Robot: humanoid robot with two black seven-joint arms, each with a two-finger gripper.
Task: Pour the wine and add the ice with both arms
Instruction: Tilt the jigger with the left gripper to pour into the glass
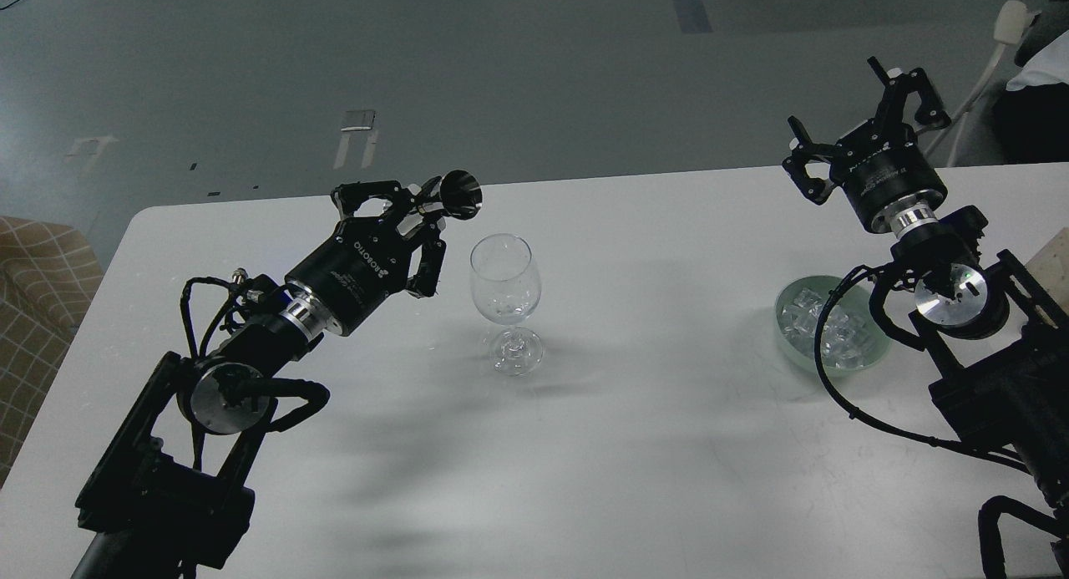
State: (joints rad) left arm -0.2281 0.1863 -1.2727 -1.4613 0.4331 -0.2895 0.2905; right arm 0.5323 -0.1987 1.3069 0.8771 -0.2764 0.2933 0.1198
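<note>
Two arms: left gripper (417,220), marked ROBOTIQ, clamped on metal jigger (458,196); right gripper (860,119) spread. One glass (501,291), one bowl (793,345) of ice (823,332).

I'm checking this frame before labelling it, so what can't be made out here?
- Head view: the metal jigger in the left gripper shows end-on; its other end is hidden behind the jaws.
- The wine glass: too transparent to tell its contents.
- The ice in the bowl: partly covered by the right arm's cable.
- The right gripper, jaws spread, holds nothing visible.
</note>
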